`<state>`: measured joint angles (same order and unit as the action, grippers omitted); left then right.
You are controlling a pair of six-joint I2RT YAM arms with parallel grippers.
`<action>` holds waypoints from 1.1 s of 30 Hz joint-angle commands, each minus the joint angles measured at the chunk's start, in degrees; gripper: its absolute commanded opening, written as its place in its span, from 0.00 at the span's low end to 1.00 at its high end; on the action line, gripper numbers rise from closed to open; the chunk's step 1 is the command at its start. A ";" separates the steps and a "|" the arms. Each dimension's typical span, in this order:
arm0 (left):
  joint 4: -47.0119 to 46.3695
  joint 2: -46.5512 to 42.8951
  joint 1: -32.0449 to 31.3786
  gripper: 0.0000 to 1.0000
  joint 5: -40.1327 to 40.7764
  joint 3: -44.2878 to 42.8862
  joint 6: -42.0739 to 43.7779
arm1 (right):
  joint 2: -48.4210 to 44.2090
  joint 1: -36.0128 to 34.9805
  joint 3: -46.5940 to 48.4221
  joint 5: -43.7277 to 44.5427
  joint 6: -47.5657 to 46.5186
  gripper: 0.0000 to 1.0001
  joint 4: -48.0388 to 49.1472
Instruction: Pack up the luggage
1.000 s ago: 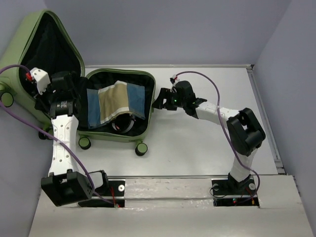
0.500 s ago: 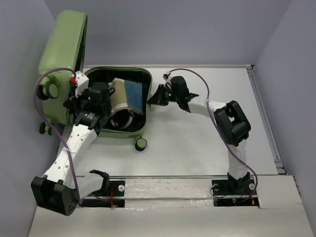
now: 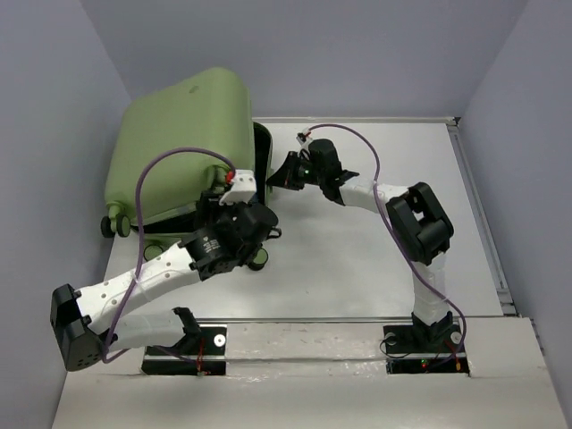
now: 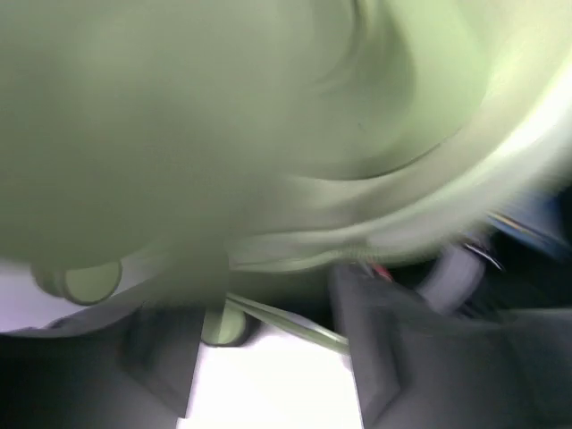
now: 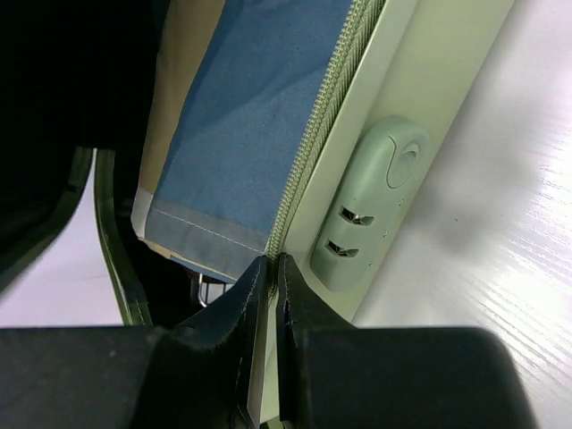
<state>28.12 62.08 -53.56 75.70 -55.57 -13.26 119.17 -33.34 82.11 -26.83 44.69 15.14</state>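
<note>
One half-shut luggage (image 3: 179, 134): stiff, slick shell, prob. light; hold by zip rim (image 5: 299, 188), where right gripper (image 5: 273, 273) pinches it. Left gripper (image 3: 255, 219) is spread.

Overhead view: fixed above and behind my bases, facing down over the whole bench (image 3: 375, 268) from well back. Left wrist view: very close against the luggage (image 4: 179, 116) shell, heavily blurred, green filling most of the frame. Right wrist view: looks along my right pincer (image 5: 271, 268) at the luggage's zipper rim, very near. All three share the luggage; overhead and right wrist also share the bench beside it.
</note>
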 commanded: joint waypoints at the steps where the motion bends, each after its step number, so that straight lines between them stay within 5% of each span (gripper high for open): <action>1: -4.47 -2.06 -12.16 0.77 -3.70 -4.98 1.03 | 0.71 -2.87 -2.74 1.78 -0.74 0.08 -2.92; 6: -3.60 0.49 -24.92 0.84 -2.32 -10.07 3.50 | -0.78 -2.87 -4.93 4.68 -1.27 0.08 -2.74; 12: -12.99 -1.61 -20.90 0.83 -6.69 -16.67 6.84 | -6.14 -2.34 -9.59 8.72 -2.76 0.08 -2.48; 17: -9.22 -2.85 11.76 0.79 -28.40 -23.44 -0.45 | -11.42 -1.73 -12.58 11.36 -5.04 0.14 -2.48; 19: -6.52 -1.10 25.95 0.79 -37.49 -24.84 -1.85 | -13.70 -1.73 -13.63 11.89 -6.36 0.27 -2.57; 24: -3.69 6.63 49.89 0.76 -57.75 -26.78 -5.98 | -18.09 -1.20 -15.74 13.64 -9.17 0.46 -3.44; 33: -6.94 18.48 67.26 0.80 -63.57 -28.10 -8.36 | -24.16 -0.67 -19.35 13.65 -15.06 0.54 -6.52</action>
<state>22.46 76.51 9.30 17.21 -81.06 -19.92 98.85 -34.35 64.05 -13.82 34.02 9.50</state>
